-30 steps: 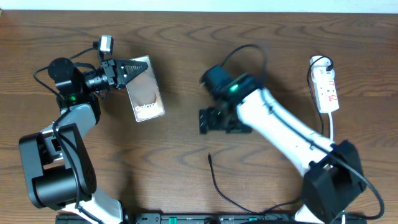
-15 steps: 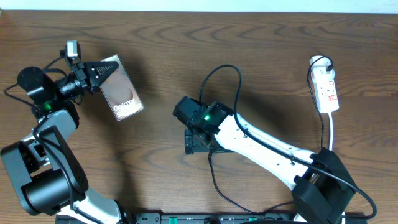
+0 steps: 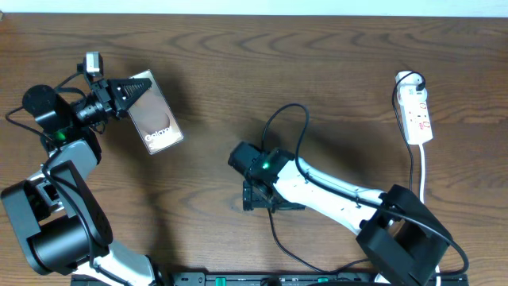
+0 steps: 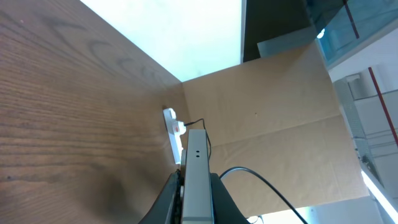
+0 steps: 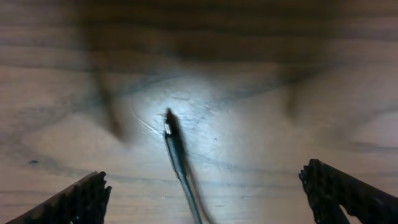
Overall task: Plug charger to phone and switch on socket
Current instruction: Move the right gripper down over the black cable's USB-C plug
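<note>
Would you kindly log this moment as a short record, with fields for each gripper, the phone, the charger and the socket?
left gripper: shut on one end of the phone
right gripper: open, above the charger tip, one finger on either side, not touching it
charger: lying on the table, not plugged into the phone
socket: at the table's far right edge, no gripper near; switch state unreadable

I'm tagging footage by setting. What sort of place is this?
Probably a robotics lab bench: robot arms at a wooden table, a cardboard screen at its edge, and what look like glass panels beyond.
</note>
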{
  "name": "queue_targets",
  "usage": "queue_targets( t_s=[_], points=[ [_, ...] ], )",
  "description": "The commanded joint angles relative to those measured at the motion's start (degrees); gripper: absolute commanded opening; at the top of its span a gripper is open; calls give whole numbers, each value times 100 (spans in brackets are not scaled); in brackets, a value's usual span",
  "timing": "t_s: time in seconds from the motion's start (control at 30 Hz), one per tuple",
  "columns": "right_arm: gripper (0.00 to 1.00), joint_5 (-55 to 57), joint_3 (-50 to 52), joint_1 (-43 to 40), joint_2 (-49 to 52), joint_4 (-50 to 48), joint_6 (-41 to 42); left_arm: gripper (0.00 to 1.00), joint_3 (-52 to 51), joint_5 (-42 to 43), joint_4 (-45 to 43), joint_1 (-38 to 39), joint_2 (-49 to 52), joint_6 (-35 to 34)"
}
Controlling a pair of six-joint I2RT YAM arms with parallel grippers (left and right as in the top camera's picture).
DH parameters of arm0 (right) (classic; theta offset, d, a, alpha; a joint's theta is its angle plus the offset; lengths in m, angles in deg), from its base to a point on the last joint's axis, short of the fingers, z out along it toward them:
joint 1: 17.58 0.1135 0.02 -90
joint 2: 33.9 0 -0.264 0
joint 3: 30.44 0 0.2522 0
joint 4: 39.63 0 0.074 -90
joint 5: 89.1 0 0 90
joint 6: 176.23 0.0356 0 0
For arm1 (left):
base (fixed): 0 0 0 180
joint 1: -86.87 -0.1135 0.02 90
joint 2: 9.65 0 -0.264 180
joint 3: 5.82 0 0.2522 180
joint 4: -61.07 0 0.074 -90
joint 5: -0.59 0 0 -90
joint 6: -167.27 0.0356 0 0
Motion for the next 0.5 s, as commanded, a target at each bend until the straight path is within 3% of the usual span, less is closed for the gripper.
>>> queue_targets(
  t_s=[0.0, 0.47],
  points=[
    [95, -221, 243, 70, 72, -251, 181, 7, 31, 72, -31, 2, -76, 20],
    [74, -476, 304, -22, 352, -461, 114, 7, 31, 72, -33, 2, -76, 20]
  ],
)
